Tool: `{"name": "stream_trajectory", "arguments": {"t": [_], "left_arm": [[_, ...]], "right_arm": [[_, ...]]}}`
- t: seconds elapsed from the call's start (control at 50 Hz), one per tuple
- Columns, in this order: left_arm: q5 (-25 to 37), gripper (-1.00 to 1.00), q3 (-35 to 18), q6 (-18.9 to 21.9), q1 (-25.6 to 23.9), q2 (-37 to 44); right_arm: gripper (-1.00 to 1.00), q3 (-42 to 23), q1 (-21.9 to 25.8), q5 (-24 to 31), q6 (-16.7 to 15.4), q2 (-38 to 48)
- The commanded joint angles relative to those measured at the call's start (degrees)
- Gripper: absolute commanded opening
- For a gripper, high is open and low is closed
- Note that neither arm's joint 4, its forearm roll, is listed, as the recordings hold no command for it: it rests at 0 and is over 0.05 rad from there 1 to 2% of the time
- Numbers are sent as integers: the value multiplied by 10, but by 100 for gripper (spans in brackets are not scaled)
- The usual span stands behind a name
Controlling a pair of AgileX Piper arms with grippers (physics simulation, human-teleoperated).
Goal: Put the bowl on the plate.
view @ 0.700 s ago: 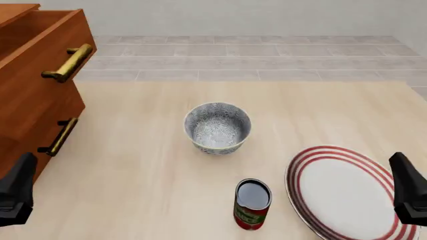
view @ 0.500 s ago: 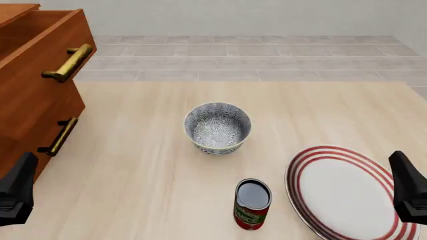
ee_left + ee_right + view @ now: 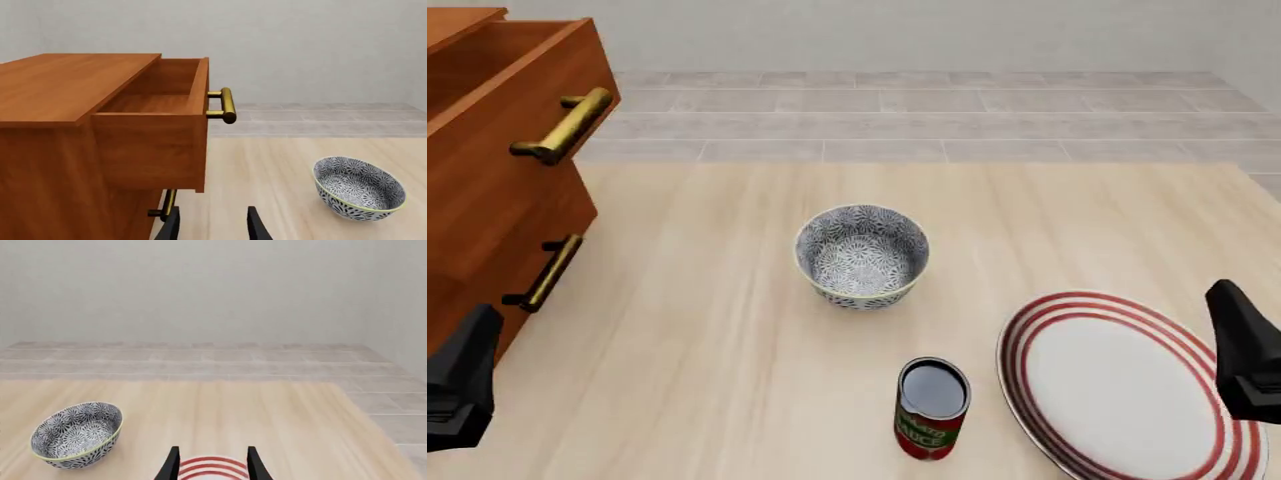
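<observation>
Drawers (image 3: 507, 180) stand far left by the parted, empty left gripper (image 3: 212, 225), the bowl (image 3: 862, 255) sits mid-table, the plate (image 3: 1114, 385) right, so the parted, empty right gripper (image 3: 210, 462) should pinch the bowl's near rim, avoiding the can (image 3: 932, 407).

Not much readable here, really. The only thing with a label is the can (image 3: 932, 408) on the desk, well left of the right gripper (image 3: 1244, 365), and its red and green wrapper shows the word "SAUCE", under what looks like "TOMATO".
</observation>
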Motion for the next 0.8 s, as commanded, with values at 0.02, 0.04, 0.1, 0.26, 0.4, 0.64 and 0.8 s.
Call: {"name": "stream_trajectory", "arguments": {"t": [0.02,0.04,0.1,0.26,0.4,0.64,0.8], "left_arm": [[0,100,0,0,0,0],[0,100,0,0,0,0],[0,100,0,0,0,0],[0,100,0,0,0,0],[0,100,0,0,0,0],[0,100,0,0,0,0],[0,100,0,0,0,0]], "right_arm": [[100,-45,12,-49,-8,86],[100,-52,12,-57,-12,97],[100,-61,24,-82,-15,136],[100,-124,72,-132,-13,268],[100,-192,108,-139,-33,365],[100,-284,159,-109,-18,465],[100,-325,191,-81,-23,508]]}}
